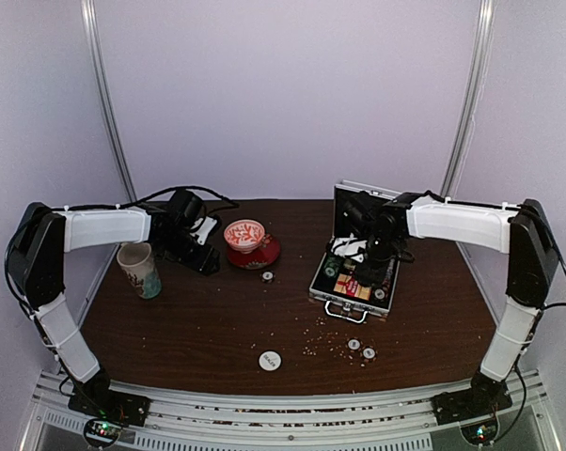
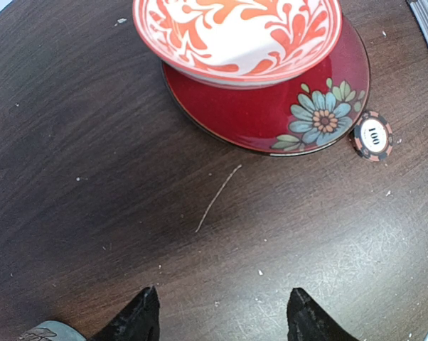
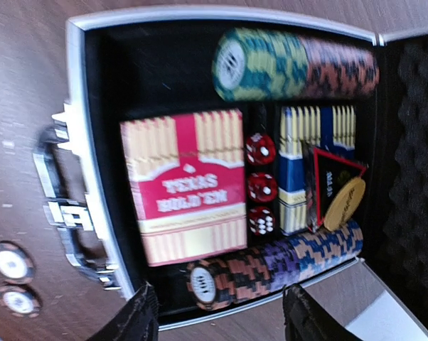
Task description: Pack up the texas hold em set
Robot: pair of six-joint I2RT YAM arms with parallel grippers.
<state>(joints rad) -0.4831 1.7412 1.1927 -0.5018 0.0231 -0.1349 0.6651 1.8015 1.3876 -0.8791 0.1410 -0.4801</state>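
Note:
The silver briefcase [image 1: 328, 293] lies open on the right of the table, its lid up. Inside, the right wrist view shows two rows of poker chips [image 3: 292, 64], a red card box [image 3: 185, 188], a blue card box [image 3: 299, 170] and three red dice [image 3: 260, 185]. My right gripper [image 3: 221, 316] hovers open over the case's near chip row [image 3: 271, 266], holding nothing. Loose chips lie on the table [image 1: 354, 345], one beside the saucer [image 2: 372, 136]. A white disc [image 1: 270, 359] sits near the front. My left gripper [image 2: 225, 312] stands open over bare table, short of the saucer.
A red-white bowl [image 2: 235, 35] rests on a red flowered saucer [image 2: 292, 121] at the back centre. A patterned paper cup [image 1: 139, 270] stands at the left, close to my left arm. Crumbs are scattered in front of the case. Pale lavender walls enclose the table.

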